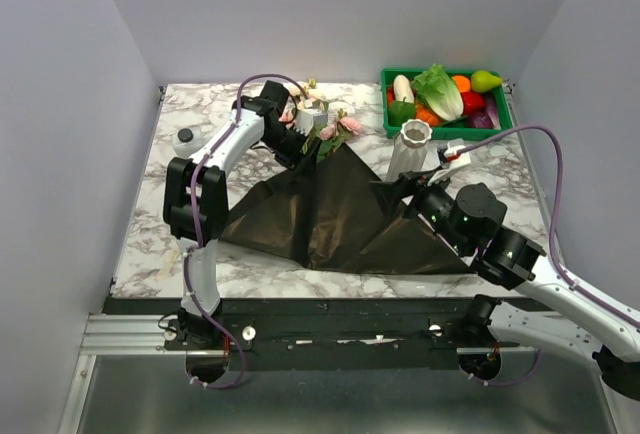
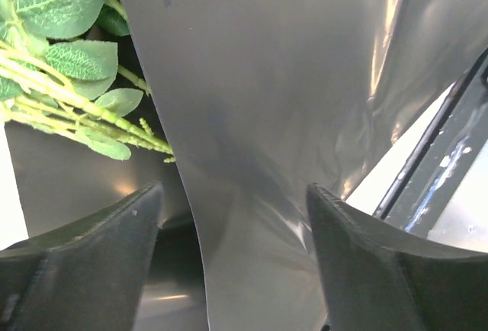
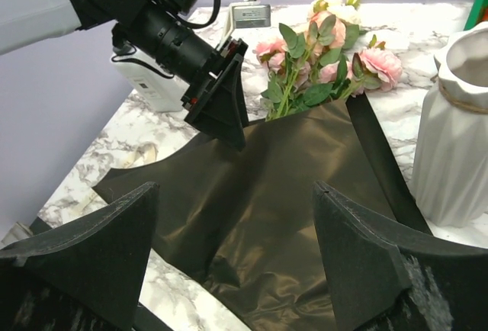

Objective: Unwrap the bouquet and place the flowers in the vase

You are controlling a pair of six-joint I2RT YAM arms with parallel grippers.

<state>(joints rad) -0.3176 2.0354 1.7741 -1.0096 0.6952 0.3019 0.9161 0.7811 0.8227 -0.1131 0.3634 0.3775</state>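
The bouquet lies unwrapped. Its dark brown paper [image 1: 330,216] is spread in raised folds across the middle of the table. The flowers [image 1: 332,126], pink and cream roses with green leaves, lie at the paper's far tip. My left gripper [image 1: 300,141] is at that tip beside the stems, open. In its wrist view a raised fold of paper [image 2: 267,102] stands between its fingers [image 2: 114,239], with stems and leaves [image 2: 69,79] at upper left. My right gripper [image 3: 236,190] hovers open over the paper [image 3: 282,186], nothing in it. The white ribbed vase [image 1: 411,149] stands upright just right of the paper.
A green crate [image 1: 500,119] of vegetables sits at the back right behind the vase. A small white bottle [image 1: 185,140] stands at the left by the left arm. The vase [image 3: 457,140] is close to my right gripper's right side.
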